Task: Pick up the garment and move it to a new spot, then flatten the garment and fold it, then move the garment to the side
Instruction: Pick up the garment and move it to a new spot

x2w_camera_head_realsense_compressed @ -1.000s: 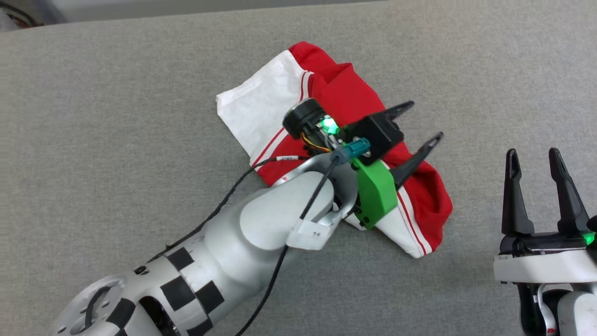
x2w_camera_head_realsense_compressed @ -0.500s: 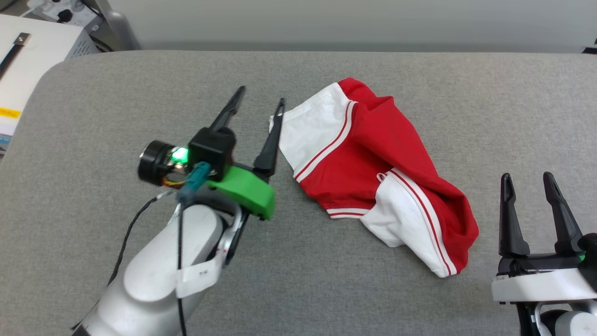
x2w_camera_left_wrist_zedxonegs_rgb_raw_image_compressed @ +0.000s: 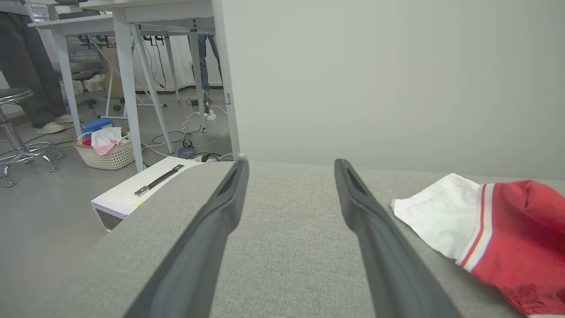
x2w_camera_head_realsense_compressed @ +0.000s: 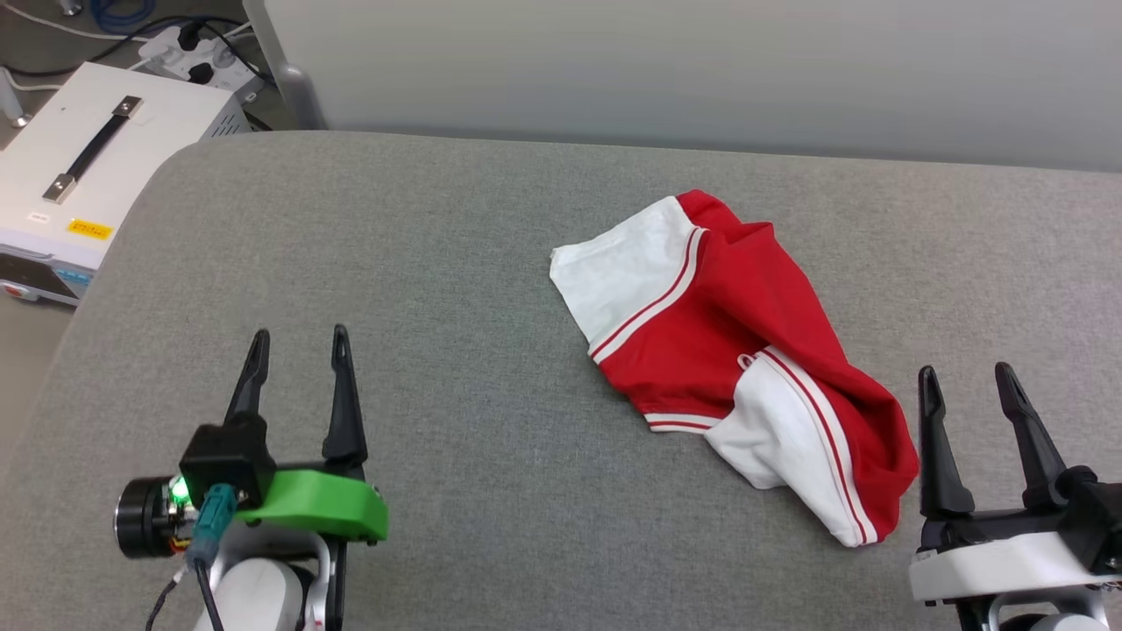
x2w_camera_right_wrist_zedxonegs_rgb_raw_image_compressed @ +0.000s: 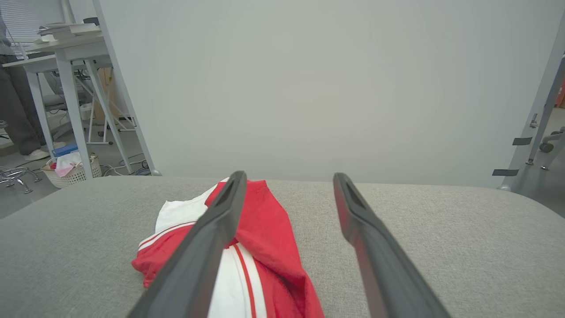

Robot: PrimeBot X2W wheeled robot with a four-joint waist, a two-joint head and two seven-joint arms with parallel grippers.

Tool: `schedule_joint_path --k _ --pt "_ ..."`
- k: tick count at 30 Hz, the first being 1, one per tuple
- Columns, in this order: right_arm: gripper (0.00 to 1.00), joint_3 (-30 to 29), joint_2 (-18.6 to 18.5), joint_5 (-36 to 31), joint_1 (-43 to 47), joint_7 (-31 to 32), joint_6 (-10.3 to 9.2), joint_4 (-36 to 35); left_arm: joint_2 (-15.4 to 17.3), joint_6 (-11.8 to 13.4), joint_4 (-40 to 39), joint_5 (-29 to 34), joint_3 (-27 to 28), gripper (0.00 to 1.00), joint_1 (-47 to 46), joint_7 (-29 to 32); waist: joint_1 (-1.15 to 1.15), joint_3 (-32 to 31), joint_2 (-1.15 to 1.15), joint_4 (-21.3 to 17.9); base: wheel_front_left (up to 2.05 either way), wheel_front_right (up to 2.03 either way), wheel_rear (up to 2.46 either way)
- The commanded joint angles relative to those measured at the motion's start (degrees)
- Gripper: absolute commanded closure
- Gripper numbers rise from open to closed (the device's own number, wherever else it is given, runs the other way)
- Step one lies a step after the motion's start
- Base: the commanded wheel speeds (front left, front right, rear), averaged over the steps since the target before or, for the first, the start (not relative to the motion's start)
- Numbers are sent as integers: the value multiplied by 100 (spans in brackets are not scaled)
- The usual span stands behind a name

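Garment (x2w_camera_head_realsense_compressed: 727, 350): let go, crumpled right of the worktop's (x2w_camera_head_realsense_compressed: 421, 245) centre
Left gripper (x2w_camera_head_realsense_compressed: 300, 331): pulled back to near-left edge, jaws spread
Right gripper (x2w_camera_head_realsense_compressed: 964, 371): near-right edge, jaws spread, empty
Next: flattening, likely

Lab — floor cables (x2w_camera_left_wrist_zedxonegs_rgb_raw_image_compressed: 194, 145), power strip (x2w_camera_head_realsense_compressed: 188, 57), metal-legged tables (x2w_camera_left_wrist_zedxonegs_rgb_raw_image_compressed: 128, 84).

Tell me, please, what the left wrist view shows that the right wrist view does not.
Left wrist view: the open left gripper and a white case with a black handle beside the table. Right wrist view: the open right gripper and a grey frame leg with black tape tags. Shared: the crumpled garment lying free on the grey table, a white basket on the floor, and the pale wall.
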Motion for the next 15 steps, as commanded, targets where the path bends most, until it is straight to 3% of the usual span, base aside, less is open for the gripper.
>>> schedule_joint_path --k 1,15 --pt "0 32 -9 -90 111 -35 -4 41 -93 -86 -26 132 126 0 179 -33 0 -81 0 28 0 0 0" --pt "0 84 -9 -172 476 -35 -4 115 -803 -973 -84 883 935 0 962 -33 0 -376 0 49 0 0 0"
